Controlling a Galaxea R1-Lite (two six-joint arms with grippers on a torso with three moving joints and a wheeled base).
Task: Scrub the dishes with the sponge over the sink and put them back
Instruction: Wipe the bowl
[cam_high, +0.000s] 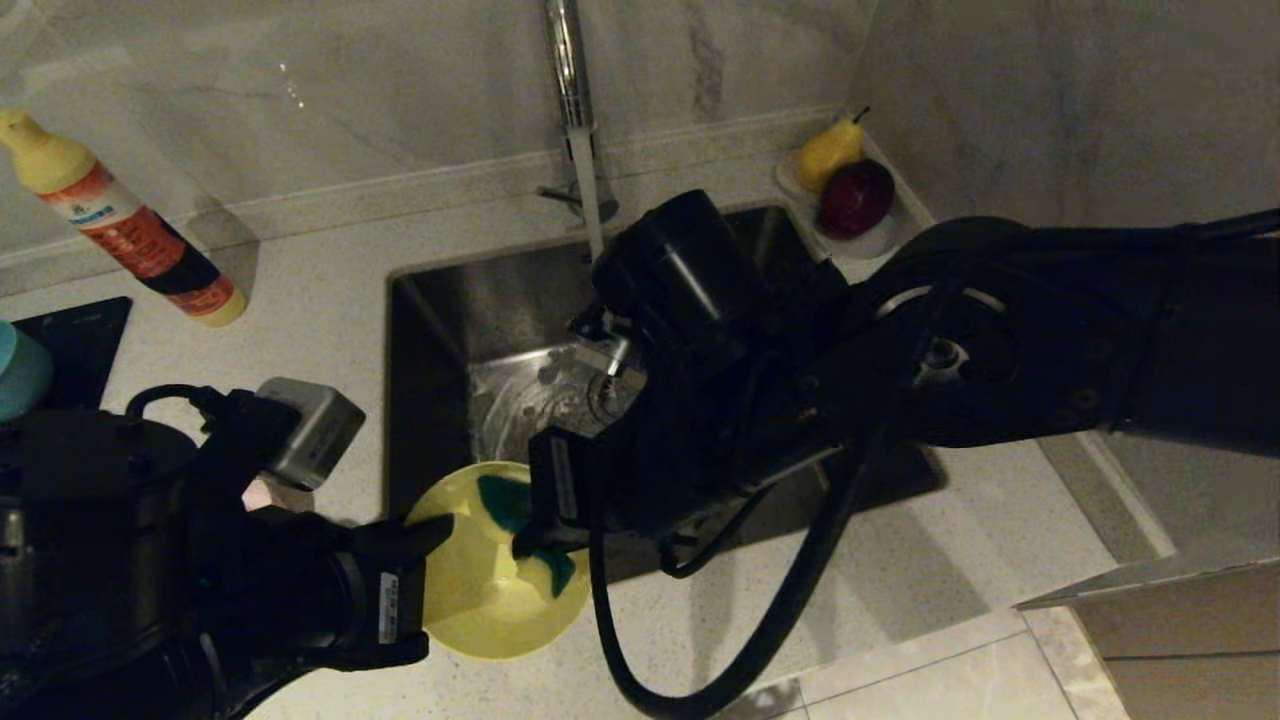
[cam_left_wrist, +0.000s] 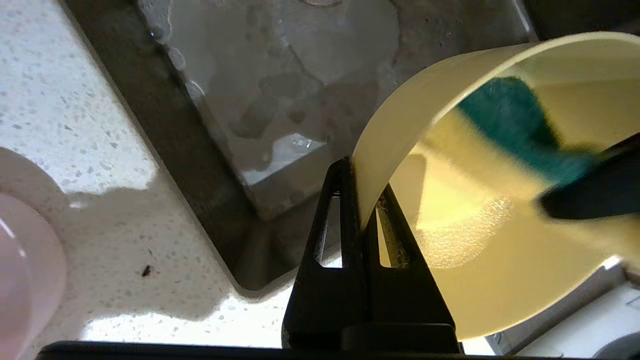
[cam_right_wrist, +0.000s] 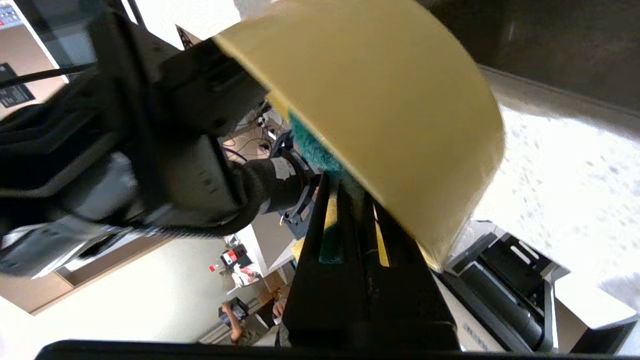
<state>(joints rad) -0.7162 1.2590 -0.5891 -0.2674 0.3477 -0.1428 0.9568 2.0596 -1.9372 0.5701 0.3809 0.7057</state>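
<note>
The yellow bowl hangs tilted over the near left corner of the sink. My left gripper is shut on its rim; in the left wrist view the fingers pinch the bowl wall. My right gripper is shut on the sponge, which presses inside the bowl, green face showing. The sponge lies against the bowl's inner wall. In the right wrist view the sponge sticks out past the bowl. A pink bowl and a light blue bowl stand on the counter at left.
The chrome tap rises behind the sink. A dish-soap bottle stands at the back left. A white dish with a pear and a red fruit sits at the back right. A black mat is on the left.
</note>
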